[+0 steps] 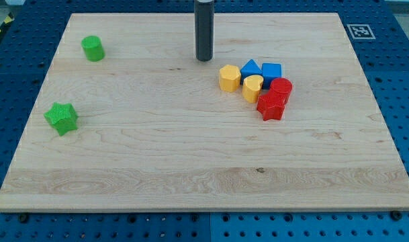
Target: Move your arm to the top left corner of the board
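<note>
Jaws are something I lack: my arm ends in a straight dark rod, so nothing is clenched, released or grasped, and my tip simply rests on the wooden board, touching no block. Taking my tip as the landmark, the task's spot, the board's top left corner, lies well off toward the view's left and a little toward the view's top.

Farthest to the view's left of my tip, and lower down, sits the green star block, close to the board's left edge. Next comes the green cylinder, also well to the left of my tip but slightly higher than it, and the nearest block to that corner.

To the view's right of my tip, a little below it, a cluster of six blocks is packed together. Nearest my tip is the yellow hexagonal block, near but apart from it. Beside that, further right, are the blue triangular block and, just under it, the yellow heart-shaped block. Then come the blue cube, the red star block at the cluster's bottom, and the red cylinder, farthest right of my tip.
</note>
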`<state>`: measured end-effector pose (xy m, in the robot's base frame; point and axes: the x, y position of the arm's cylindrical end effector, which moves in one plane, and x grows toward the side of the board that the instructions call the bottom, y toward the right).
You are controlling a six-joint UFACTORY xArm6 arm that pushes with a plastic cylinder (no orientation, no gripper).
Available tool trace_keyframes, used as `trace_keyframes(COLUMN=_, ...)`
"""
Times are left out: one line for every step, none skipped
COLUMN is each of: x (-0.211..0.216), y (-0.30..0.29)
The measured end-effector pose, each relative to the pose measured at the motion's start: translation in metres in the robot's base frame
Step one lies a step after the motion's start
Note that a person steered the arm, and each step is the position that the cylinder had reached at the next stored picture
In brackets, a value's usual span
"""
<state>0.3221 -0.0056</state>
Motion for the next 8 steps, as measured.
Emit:
trace_keyframes(x=-0.021, y=-0.020)
trace_keyframes(x=-0.041, y=-0.050)
trace_keyframes(x=-0.044, y=-0.052)
trace_keyframes(x=-0.044, y=-0.053)
trace_keyframes(x=-0.052, y=-0.076)
trace_keyframes(x=-0.055, y=-0.080)
trace_keyframes(x=-0.055, y=-0.080)
trace_keyframes(x=-0.055, y=-0.080)
